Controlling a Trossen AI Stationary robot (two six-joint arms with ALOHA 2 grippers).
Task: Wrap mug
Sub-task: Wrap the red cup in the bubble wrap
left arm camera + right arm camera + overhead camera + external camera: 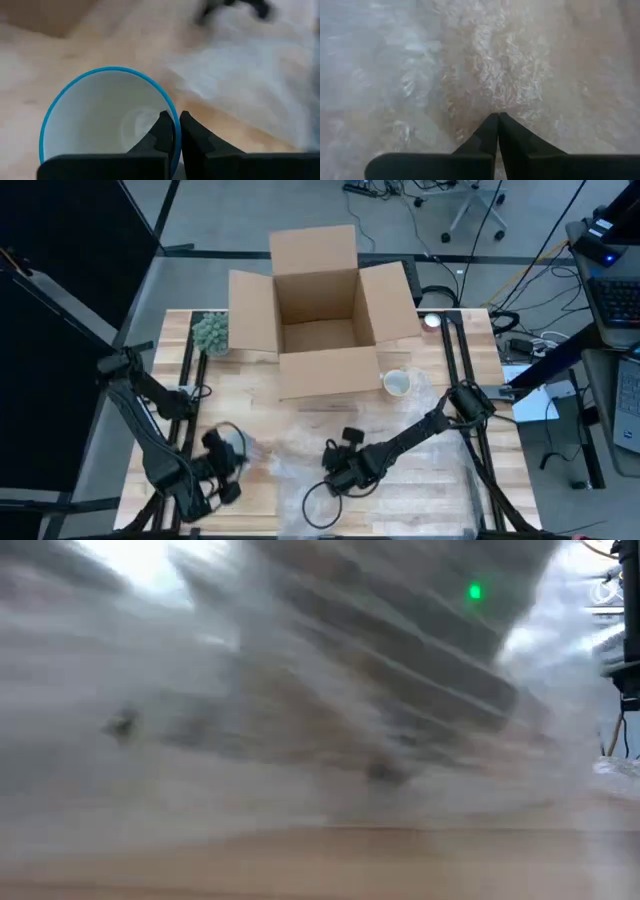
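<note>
Mug (107, 122), white inside with a blue rim: you see it in the left wrist view, pinched by its wall between the left tool's (172, 132) two fingers, one inside the rim and one outside. In the high view this tool (228, 465) sits near the counter's (430, 480) front-left corner; the mug itself is hard to make out there.

Clear plastic wrap (290, 470) lies crumpled on the counter's front middle, between the two tools. In the low view it fills almost the whole picture as a blurred sheet (300, 710).

Right tool (340, 470) is low over the front middle of the counter, on the wrap. In the right wrist view its fingertips (497, 125) are clenched together on the wrinkled wrap (490, 75); whether any film is caught between them, you cannot tell.

At the counter's back edge: a small green plant (211, 332) toward the back-left corner, an open cardboard box (320, 310) at the middle, and just beside the box's right front corner a second pale cup (397, 383).
</note>
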